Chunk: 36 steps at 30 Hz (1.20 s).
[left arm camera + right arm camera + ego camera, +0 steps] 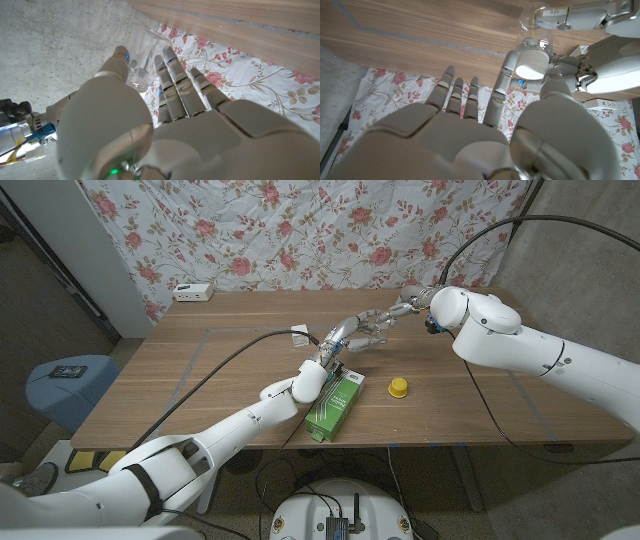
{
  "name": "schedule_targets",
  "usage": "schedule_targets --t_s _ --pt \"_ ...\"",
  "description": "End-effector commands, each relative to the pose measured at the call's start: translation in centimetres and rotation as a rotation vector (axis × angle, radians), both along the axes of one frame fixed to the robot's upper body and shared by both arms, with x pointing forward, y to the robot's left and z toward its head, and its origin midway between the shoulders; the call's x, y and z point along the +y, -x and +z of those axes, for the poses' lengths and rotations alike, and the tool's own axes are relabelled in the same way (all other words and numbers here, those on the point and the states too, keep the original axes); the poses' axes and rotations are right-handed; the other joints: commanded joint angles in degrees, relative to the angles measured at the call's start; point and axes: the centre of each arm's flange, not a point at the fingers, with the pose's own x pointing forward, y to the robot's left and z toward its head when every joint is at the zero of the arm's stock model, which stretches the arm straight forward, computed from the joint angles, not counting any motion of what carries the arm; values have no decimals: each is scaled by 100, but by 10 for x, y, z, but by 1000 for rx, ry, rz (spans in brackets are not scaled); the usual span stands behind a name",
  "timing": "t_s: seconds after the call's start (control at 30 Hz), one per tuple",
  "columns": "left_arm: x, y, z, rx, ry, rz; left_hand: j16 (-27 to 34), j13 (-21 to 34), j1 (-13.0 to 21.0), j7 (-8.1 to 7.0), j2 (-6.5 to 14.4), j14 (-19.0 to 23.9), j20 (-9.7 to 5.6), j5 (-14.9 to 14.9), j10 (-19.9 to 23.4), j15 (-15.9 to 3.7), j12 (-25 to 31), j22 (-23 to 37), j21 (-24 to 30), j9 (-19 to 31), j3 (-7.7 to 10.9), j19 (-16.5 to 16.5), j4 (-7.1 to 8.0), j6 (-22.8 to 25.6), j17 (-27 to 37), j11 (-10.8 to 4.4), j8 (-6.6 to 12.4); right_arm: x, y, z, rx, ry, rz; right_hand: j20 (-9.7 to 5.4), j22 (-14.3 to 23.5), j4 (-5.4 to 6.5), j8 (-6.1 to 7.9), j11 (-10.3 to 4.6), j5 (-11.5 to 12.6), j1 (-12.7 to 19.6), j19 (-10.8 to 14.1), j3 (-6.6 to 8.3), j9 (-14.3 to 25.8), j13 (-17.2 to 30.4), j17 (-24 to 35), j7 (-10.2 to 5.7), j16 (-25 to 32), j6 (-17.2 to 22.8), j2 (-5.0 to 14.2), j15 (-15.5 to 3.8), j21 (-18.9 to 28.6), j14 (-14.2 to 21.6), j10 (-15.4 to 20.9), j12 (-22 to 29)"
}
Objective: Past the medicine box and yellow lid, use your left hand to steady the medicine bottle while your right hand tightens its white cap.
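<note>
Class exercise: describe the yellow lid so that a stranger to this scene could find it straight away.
Start at the wooden table and find the green medicine box near its front edge. The yellow lid sits just beside it, toward the robot's right: small, rounded, the only yellow thing on the tabletop.

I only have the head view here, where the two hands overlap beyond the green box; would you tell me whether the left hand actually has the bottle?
Observer: Yes. The left wrist view shows the clear medicine bottle between the thumb and fingers of the left hand.
Operator: Thank you. Is the right hand on the cap?
Observer: It is. In the right wrist view the white cap sits between the thumb and a finger of the right hand.
Operator: And which way does the cap face?
Observer: Its flat top faces the right hand's palm, and the bottle's clear body points away from it.
</note>
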Motion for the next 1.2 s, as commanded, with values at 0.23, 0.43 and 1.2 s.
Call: schedule_targets --t_s 0.23,0.43,1.2 --pt "4 4 -3 -2 6 -2 15 7 19 -25 60 44 -689 32 472 -327 34 14 26 33 43 -26 -1 18 12 -440 -7 5 7 0 1 3 -7 18 16 112 -75 -2 24 -348 1 -149 -20 -8 26 58 18 -83 -68 9 -44 66 47 -14" --pt "4 4 -3 -4 4 -4 17 7 19 -27 61 46 -685 31 470 -331 34 14 24 33 43 -31 -2 16 13 -424 -9 5 10 -1 6 8 -5 38 17 155 -252 33 57 -528 -65 -232 -19 -6 25 130 -26 -421 -113 65 -69 17 -60 -94" --pt "1 -1 2 -7 -8 -16 18 7 21 -32 57 46 -688 29 479 -338 37 14 26 33 44 -27 -8 8 14 -429 -12 1 17 5 44 25 38 179 17 -89 -1020 220 129 -413 -276 -192 184 11 -5 293 -198 -2292 -22 316 -79 -338 -824 -282"
